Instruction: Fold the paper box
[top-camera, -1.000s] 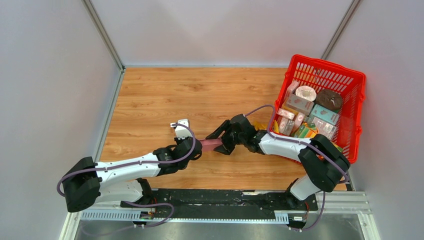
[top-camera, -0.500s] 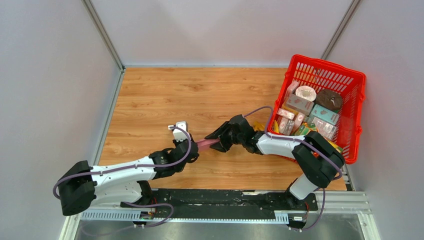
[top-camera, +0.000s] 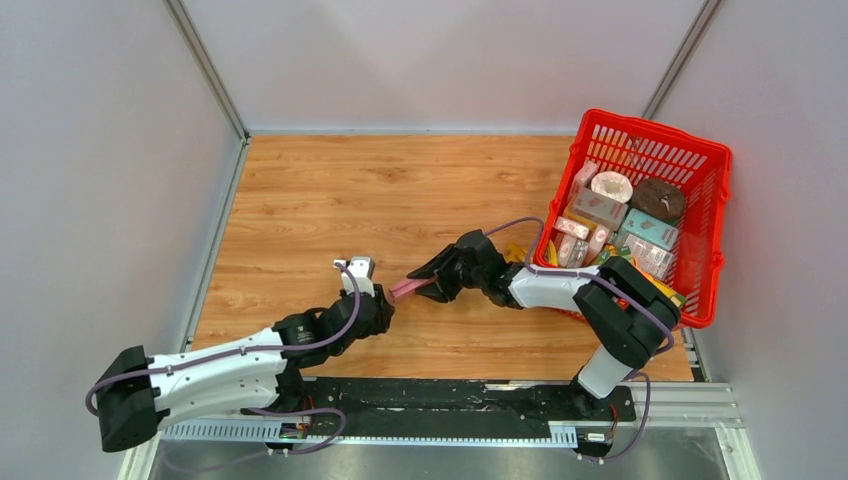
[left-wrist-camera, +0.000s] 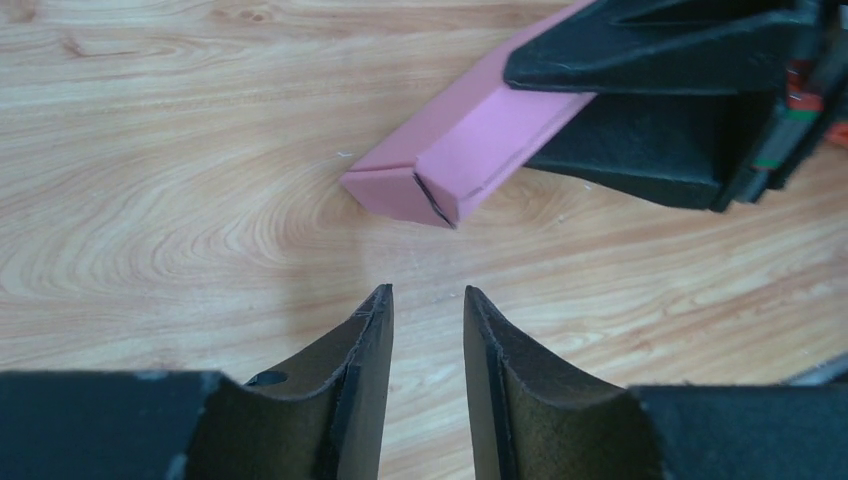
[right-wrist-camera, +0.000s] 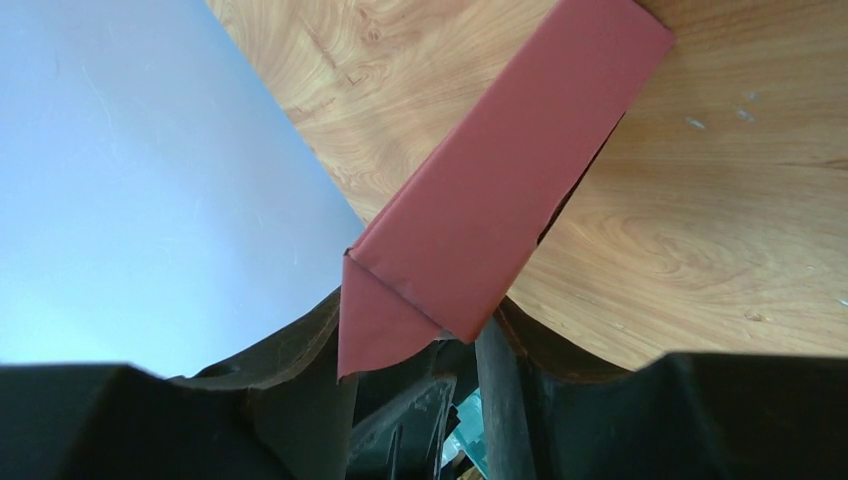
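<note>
Your left gripper (left-wrist-camera: 427, 300) no longer pinches the plain pink thin-cardboard paper box (left-wrist-camera: 470, 160). It now sits drawn back just short of the box's free end, jaws apart with nothing between them. Your black right gripper (top-camera: 432, 279) has tightened and is clamped on the other end, so it alone carries the box out over the wooden table (top-camera: 380, 190), left of the red plastic mesh basket (top-camera: 640, 140). The box is already a long slim block. Its free end looks closed, though a thin slit shows at one corner, and I cannot tell whether that flap is fully tucked. The task seems near its end. The box bears no writing, and the print on the cartons (top-camera: 600, 210) in the basket is too small to read.
</note>
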